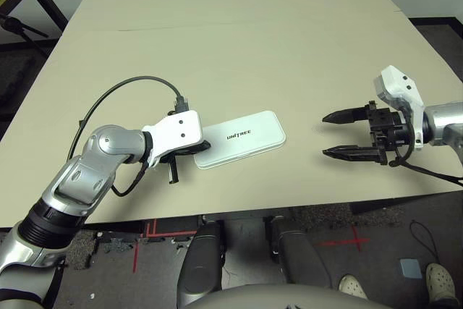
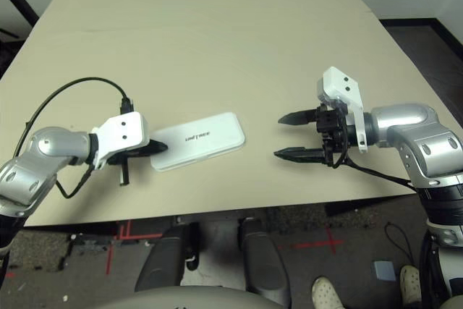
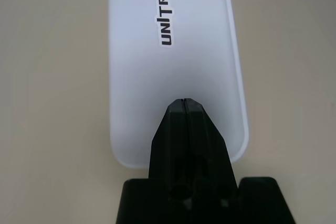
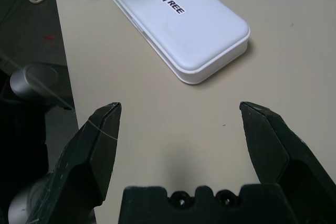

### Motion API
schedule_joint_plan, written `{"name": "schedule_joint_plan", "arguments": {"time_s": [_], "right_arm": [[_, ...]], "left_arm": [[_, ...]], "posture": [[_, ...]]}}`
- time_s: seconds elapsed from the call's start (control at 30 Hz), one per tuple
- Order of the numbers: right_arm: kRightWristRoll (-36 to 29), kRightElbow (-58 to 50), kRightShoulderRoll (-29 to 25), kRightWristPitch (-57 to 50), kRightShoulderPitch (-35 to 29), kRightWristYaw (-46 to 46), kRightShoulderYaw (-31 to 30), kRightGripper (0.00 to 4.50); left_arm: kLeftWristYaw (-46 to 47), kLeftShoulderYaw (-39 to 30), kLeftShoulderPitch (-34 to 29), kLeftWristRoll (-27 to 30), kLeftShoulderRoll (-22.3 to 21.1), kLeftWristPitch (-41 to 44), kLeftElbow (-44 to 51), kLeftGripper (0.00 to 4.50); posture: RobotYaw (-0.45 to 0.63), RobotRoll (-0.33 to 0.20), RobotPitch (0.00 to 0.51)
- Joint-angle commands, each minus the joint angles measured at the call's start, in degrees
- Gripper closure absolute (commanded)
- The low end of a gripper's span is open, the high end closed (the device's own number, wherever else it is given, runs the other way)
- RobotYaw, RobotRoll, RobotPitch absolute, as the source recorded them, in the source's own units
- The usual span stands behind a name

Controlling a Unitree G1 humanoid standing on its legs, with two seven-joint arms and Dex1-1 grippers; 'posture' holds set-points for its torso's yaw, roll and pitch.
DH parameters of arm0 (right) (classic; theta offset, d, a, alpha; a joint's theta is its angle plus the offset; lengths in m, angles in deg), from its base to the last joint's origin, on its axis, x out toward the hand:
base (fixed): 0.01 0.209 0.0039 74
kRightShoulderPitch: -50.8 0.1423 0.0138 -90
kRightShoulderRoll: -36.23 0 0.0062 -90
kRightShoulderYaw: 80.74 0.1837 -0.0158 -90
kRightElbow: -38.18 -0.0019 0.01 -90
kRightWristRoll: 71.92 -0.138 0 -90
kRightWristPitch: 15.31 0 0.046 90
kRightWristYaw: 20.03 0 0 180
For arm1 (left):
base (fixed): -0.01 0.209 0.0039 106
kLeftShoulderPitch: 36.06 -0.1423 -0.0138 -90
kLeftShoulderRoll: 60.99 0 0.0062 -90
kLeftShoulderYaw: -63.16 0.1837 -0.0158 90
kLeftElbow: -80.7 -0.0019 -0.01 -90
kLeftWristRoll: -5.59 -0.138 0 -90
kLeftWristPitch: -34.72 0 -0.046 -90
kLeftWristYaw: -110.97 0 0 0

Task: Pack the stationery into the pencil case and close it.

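Fingers of the left gripper (image 1: 189, 150) pressed together, holding nothing, tips over the near-left end of the lid of the closed pencil case (image 1: 242, 137). Fingers of the right gripper (image 1: 340, 134) spread wide, empty, well right of the case on the table (image 1: 239, 41).

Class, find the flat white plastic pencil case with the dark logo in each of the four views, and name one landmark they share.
Left eye view: the flat white plastic pencil case lies closed, near the centre.
Right eye view: left of centre.
Left wrist view: upper middle, beyond the shut left gripper.
Right wrist view: upper middle, beyond the open right gripper.
Shared landmark: the dark logo on the lid.
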Motion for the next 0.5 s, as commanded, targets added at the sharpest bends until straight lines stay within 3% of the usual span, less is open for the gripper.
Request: {"name": "schedule_joint_plan", "arguments": {"time_s": [0.03, 0.13, 0.2, 0.4, 0.5], "right_arm": [[0.5, -0.3, 2.0, 1.5, -0.6, 2.7, 1.0, 0.00], [0.3, 3.0, 6.0, 2.4, -0.4, 9.0, 4.4, 0.00], [0.6, 5.6, 8.5, 4.7, -0.9, 12.1, 6.5, 0.00], [4.9, 18.3, 16.2, 13.5, 1.1, 24.9, 11.2, 0.00], [6.9, 23.5, 18.3, 18.7, 2.6, 29.4, 12.6, 0.00]], "left_arm": [[0.9, -4.4, -3.8, 5.3, 3.8, -1.6, -0.8, 4.09], [4.3, -15.6, -6.1, 13.7, 8.3, 1.2, 1.1, 3.18], [7.2, -21.1, -7.0, 16.4, 10.7, 0.6, 1.0, 2.39], [18.8, -33.7, -5.4, 14.3, 15.7, -8.5, -12.1, 0.05], [22.1, -36.0, -3.2, 12.9, 15.7, -13.0, -19.5, 0.02]], "posture": [[-0.04, 0.000, 0.188], [-0.02, 0.000, 0.188], [-0.01, 0.000, 0.189], [0.01, 0.000, 0.184], [0.01, 0.000, 0.180]]}}
